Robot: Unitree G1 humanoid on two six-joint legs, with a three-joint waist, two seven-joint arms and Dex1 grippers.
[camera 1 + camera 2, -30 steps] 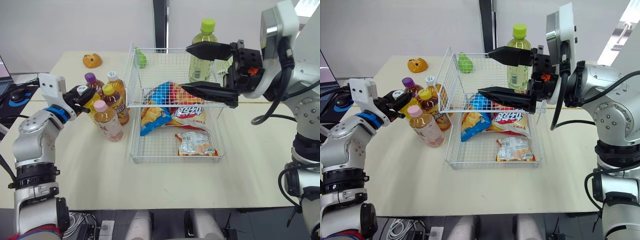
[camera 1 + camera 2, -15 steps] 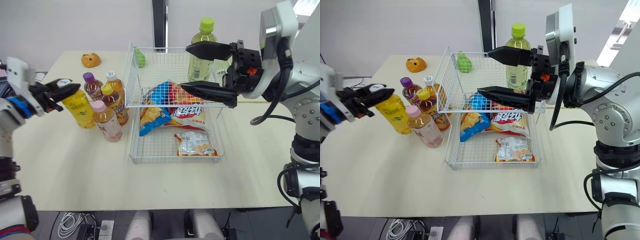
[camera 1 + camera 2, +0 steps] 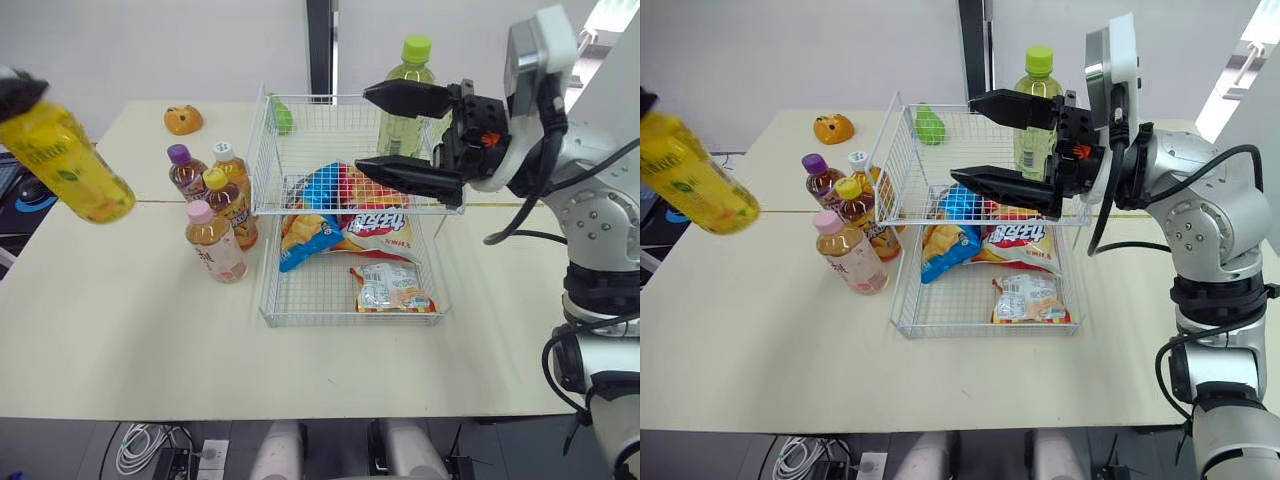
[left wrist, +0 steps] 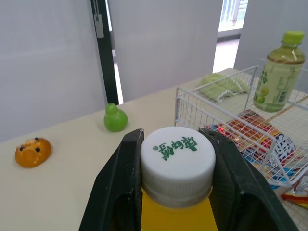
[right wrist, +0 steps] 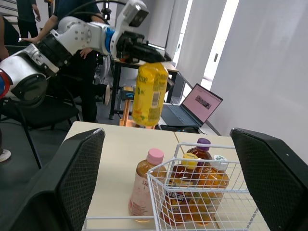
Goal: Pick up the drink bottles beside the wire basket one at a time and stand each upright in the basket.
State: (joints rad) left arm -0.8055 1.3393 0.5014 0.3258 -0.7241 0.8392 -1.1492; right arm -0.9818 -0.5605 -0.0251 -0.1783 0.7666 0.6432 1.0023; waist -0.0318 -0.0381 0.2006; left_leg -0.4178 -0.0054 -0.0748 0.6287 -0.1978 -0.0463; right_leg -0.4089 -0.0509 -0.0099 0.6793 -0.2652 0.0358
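Note:
A yellow drink bottle hangs tilted in the air at the far left, high above the table. My left gripper is shut on its white cap, a finger on each side. Several more bottles stand left of the wire basket: one with a purple cap, a white cap, a yellow cap and a pink cap. A green-capped bottle stands upright at the basket's back right corner. My right gripper is wide open over the basket's rear part, holding nothing.
Snack bags lie in the basket's bottom. An orange toy and a green pear-shaped toy rest at the back of the table. A laptop sits beyond the table's left side, with a person standing behind.
My left arm has lifted the yellow bottle out of the cluster, up and far to the left. My right gripper has shifted slightly left, still open.

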